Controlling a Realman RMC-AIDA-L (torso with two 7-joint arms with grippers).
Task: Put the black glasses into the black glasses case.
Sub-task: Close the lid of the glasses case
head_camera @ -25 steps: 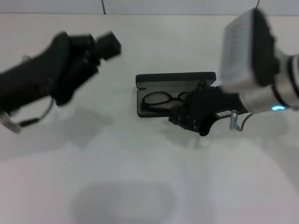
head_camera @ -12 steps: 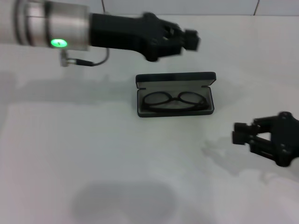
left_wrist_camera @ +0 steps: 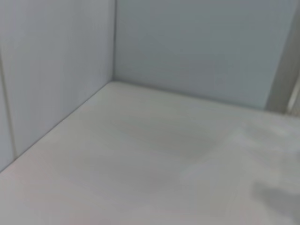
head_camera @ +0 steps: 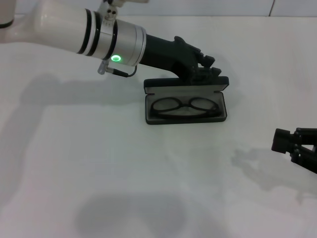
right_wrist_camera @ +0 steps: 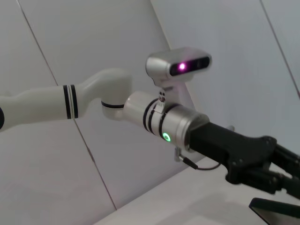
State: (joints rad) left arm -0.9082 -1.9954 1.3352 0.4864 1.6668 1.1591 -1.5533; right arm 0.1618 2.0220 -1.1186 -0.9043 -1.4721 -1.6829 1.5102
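Black glasses (head_camera: 185, 106) lying inside open black glasses case (head_camera: 185, 101), left gripper (head_camera: 208, 71) at the case's raised lid, jaw state unreadable, right gripper (head_camera: 292, 145) well apart from case, cut off, jaws mostly closed.

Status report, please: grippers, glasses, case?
Left gripper at raised lid of black glasses case. Right gripper off to the side. Black glasses inside. Nothing in the way.

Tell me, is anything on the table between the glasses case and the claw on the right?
No. In the head view, only bare table separates the case from the right end effector.
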